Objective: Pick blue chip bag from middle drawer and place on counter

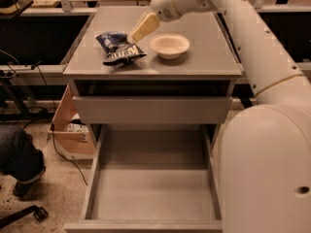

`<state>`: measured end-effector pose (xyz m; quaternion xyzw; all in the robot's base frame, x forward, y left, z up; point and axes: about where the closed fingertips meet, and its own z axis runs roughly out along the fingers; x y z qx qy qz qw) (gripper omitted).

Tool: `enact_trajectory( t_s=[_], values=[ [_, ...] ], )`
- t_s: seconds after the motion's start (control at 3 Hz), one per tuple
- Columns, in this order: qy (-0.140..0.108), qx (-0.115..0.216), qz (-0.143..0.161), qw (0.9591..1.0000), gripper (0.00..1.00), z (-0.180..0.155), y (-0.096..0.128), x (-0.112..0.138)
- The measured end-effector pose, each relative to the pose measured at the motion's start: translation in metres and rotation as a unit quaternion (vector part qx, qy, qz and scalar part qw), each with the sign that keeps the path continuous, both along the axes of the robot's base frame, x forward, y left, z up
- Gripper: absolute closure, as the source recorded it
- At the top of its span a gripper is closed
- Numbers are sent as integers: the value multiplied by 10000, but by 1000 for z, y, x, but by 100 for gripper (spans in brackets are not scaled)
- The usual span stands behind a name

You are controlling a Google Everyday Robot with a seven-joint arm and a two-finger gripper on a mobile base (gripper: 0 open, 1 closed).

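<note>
the blue chip bag [118, 48] lies on the bench [204, 64], just left of the white bowl [169, 45]. the gripper [144, 27] hangs just up-left of the bowl, by the bag's right edge; it is fully open. below the bowl, the middle drawer [153, 188] stands pulled out.

"Where is the gripper [139, 32]?"

"Toward 12 o'clock from the middle of the view. It is tan, and it slants down and out toward 8 o'clock from the wrist [177, 1]."

"And the wrist itself?"

"A rounded white housing near 12 o'clock, at the top edge."

"How does the arm [252, 47] run?"

"It climbs from the big white shoulder [265, 169] at 4 o'clock, up the right side toward 1 o'clock. There it bends and reaches across toward 9 o'clock into the wrist."

"Is the gripper holding anything?"

"Nothing hangs from it; its tip is in the air."
</note>
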<state>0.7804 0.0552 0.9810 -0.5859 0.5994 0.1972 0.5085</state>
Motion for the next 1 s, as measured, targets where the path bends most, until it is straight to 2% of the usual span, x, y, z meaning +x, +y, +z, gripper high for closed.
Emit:
enact_trajectory(
  t_s=[0.33,0.67,1.0],
  values=[
    [-33,-306,152,9994,0,32,-54,-41],
    [-151,-696,251,9971,0,58,-106,-87],
    [-101,-704,309,9970,0,53,-100,-87]
  ],
)
